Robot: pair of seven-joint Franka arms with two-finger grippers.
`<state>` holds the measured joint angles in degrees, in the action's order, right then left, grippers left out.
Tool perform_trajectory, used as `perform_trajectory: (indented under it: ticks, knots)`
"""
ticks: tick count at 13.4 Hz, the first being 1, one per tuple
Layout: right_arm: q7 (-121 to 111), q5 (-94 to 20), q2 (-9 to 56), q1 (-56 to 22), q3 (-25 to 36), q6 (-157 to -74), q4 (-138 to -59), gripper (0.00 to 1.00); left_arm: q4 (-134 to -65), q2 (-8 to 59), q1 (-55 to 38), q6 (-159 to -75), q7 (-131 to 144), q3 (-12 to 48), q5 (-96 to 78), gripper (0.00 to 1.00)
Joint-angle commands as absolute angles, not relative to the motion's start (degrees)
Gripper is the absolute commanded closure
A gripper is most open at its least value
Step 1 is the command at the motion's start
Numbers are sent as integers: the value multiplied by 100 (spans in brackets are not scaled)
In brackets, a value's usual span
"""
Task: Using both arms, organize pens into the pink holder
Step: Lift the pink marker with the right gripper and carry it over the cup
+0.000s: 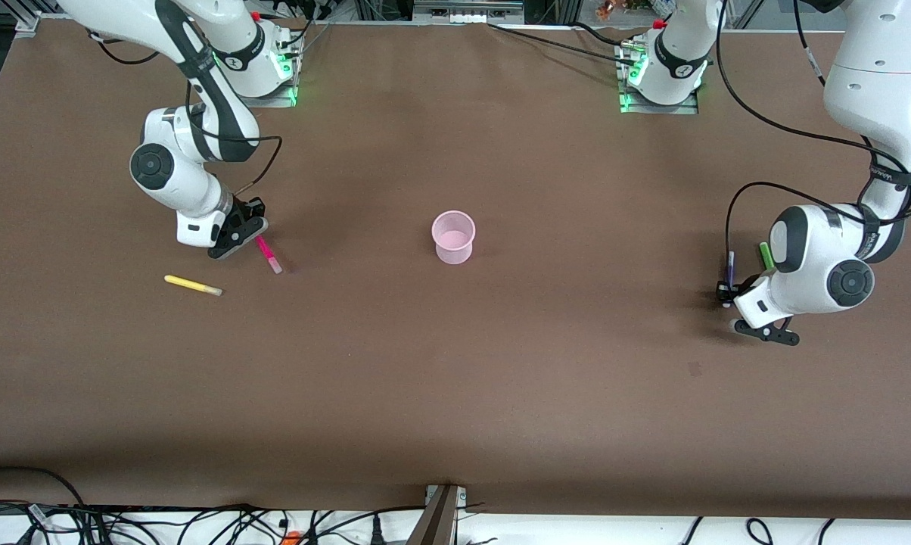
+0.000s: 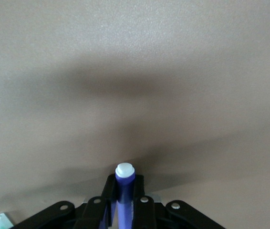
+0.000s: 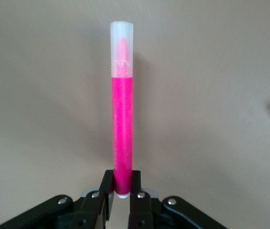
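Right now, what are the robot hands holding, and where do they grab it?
Right gripper pinches the pink pen at its back end. Left gripper pinches the blue pen near its pale tip.

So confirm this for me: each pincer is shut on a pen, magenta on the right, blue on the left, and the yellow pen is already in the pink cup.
One thing is wrong: the yellow pen is not in the pink cup. The front view shows it lying on the table near the right pincer. The rest holds: right grips the magenta pen, left pincer the blue pen.
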<state>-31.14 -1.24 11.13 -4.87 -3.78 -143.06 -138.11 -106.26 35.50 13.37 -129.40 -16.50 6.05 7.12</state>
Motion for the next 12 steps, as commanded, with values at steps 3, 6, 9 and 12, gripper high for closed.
perform_trajectory:
  ticks: [3, 6, 9, 12]
  knots:
    - [-2849, -18, 589, -492, -904, -11792, -12362, 100, -10617, 3533, 1406, -12929, -1828, 659, 800, 100]
    - [-2156, 613, 633, -728, -1361, -10183, -11210, 100, -10556, 3393, 1406, -12772, -1758, 712, 765, 100]
    - [-1855, 1448, 755, -1596, -1424, -9985, -10602, 100, -10170, 3358, 1362, -11833, -1767, 747, 686, 100]
    - [-1127, 1494, 1281, -2335, -1424, -9783, -9820, 100, -9687, 3349, 1345, -11278, -1862, 878, 686, 100]
